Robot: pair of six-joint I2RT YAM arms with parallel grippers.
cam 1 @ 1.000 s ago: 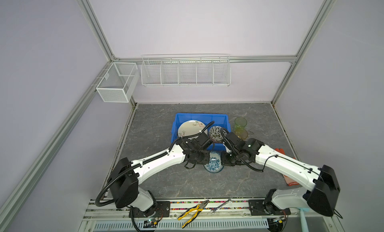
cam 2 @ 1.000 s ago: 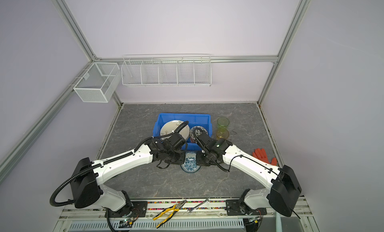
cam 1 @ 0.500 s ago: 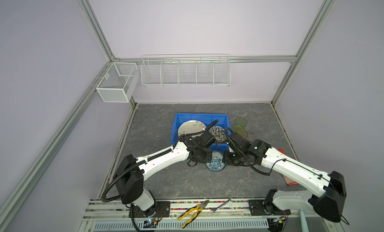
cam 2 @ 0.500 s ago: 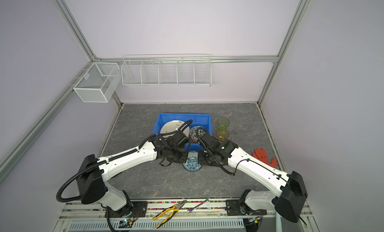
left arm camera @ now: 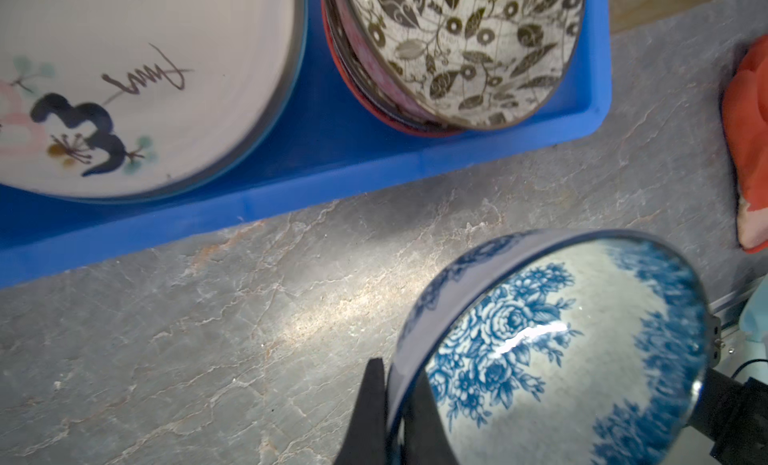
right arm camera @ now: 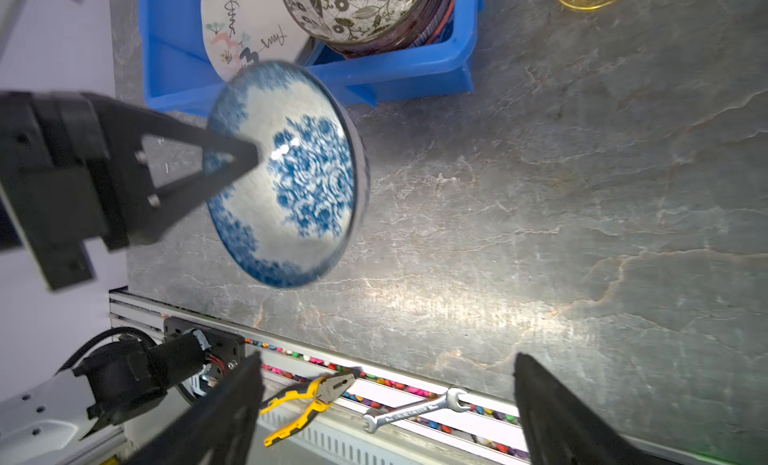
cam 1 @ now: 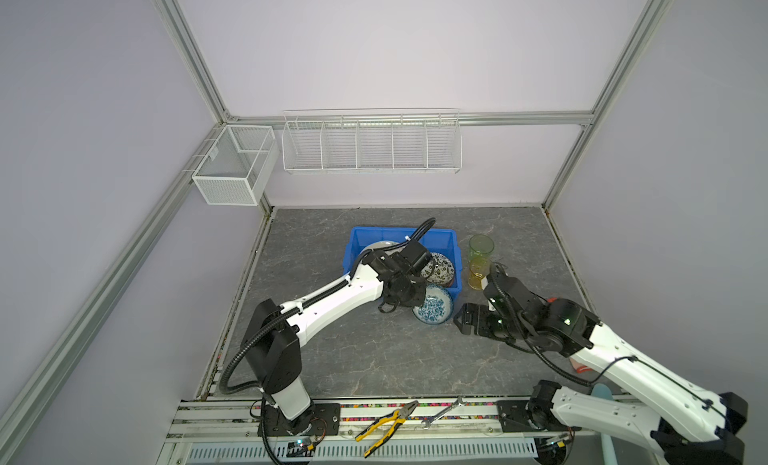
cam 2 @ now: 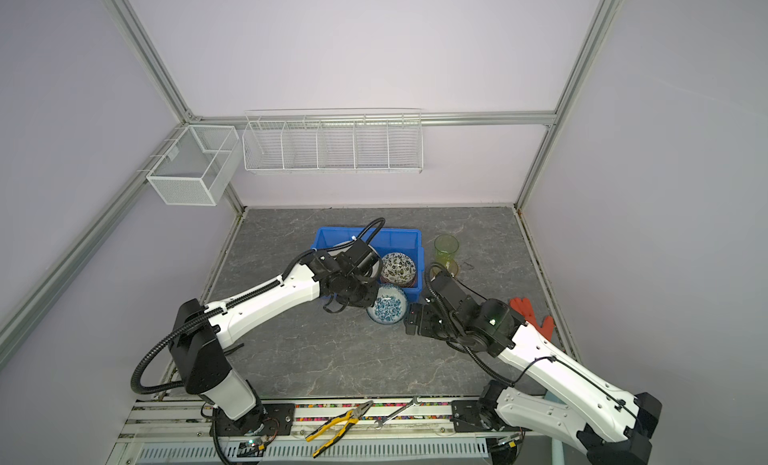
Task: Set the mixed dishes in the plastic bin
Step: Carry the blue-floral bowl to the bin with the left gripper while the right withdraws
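Observation:
A blue floral bowl [cam 1: 434, 311] [cam 2: 388, 311] hangs tilted over the floor, just in front of the blue plastic bin [cam 1: 361, 238] [cam 2: 328, 236]. My left gripper [left arm camera: 392, 371] [cam 1: 417, 300] is shut on its rim [right arm camera: 291, 172]. My right gripper [right arm camera: 386, 357] [cam 1: 463, 321] stands open to the right of the bowl, apart from it, with nothing between its fingers. Inside the bin lie a pale flowered plate [left arm camera: 145, 88] and a leafy bowl [cam 1: 436, 267] stacked on other bowls. A green glass [cam 1: 481, 247] and an amber glass [cam 1: 478, 273] stand right of the bin.
Yellow-handled pliers [cam 1: 386, 425] and a wrench [cam 1: 444, 411] lie on the front rail. An orange glove [cam 2: 532, 315] lies at the right edge, behind my right arm. White wire baskets [cam 1: 372, 145] hang on the back and left walls.
My right gripper opened, let go of the blue bowl and drew back to the right. The left gripper stays shut on the bowl, which now hangs from it alone.

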